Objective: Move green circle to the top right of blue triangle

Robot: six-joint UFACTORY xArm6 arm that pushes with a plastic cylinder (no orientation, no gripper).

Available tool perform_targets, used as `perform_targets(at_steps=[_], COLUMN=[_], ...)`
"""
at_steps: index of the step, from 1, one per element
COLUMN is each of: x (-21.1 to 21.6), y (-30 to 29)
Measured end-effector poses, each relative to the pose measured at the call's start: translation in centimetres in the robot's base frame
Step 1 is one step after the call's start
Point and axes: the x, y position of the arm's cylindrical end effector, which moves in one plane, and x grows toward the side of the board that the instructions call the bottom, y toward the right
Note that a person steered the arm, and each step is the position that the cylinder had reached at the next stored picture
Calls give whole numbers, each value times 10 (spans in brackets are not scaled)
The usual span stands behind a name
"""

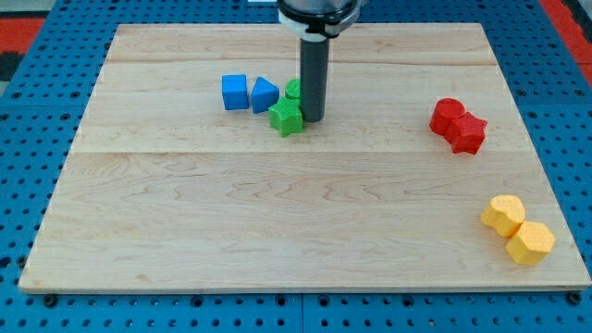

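Observation:
The green circle (292,90) sits just right of the blue triangle (264,94), partly hidden behind the rod. A green star-like block (287,117) lies just below it. A blue cube (235,92) sits left of the triangle. My tip (313,119) rests on the board directly right of the green star block and right of the green circle, touching or nearly touching both.
Two red blocks (458,125) sit together at the view's right. Two yellow blocks (517,229) sit at the lower right near the board's edge. The wooden board (277,213) lies on a blue pegboard.

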Motion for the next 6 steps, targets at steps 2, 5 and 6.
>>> perform_targets(at_steps=[2,5,6], x=[32,13,-7], y=[-18,5,5])
